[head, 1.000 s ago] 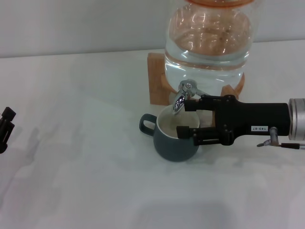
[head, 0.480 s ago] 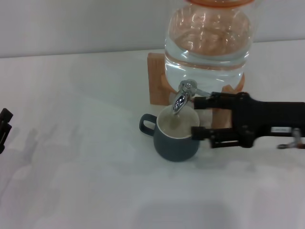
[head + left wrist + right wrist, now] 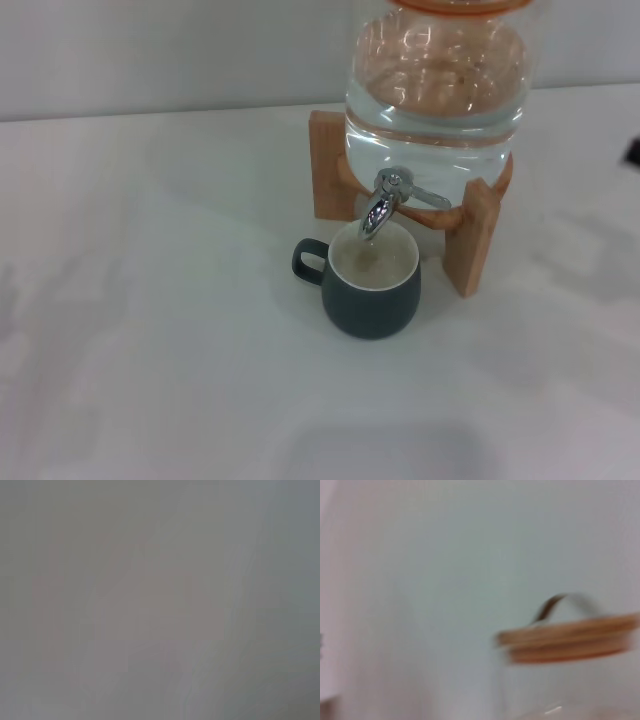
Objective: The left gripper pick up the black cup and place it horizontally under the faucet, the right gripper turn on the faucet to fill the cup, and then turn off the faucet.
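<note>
The black cup stands upright on the white table, right under the faucet's spout, with its loop handle pointing left. Its cream inside shows; I cannot tell how much water it holds. The chrome faucet sits on the front of the clear glass water jar, its thin lever pointing right. No stream of water shows. Neither gripper shows in the head view, only a small dark blur at the right edge. The left wrist view shows only a plain grey surface.
The jar rests on a wooden stand whose legs flank the cup. The right wrist view shows the jar's wooden lid with a metal handle, blurred. The white table spreads left and in front of the cup.
The right gripper has drawn back to the right, away from the cup and faucet, and out of the head view. The left gripper has left the left edge. The cup has not moved.
</note>
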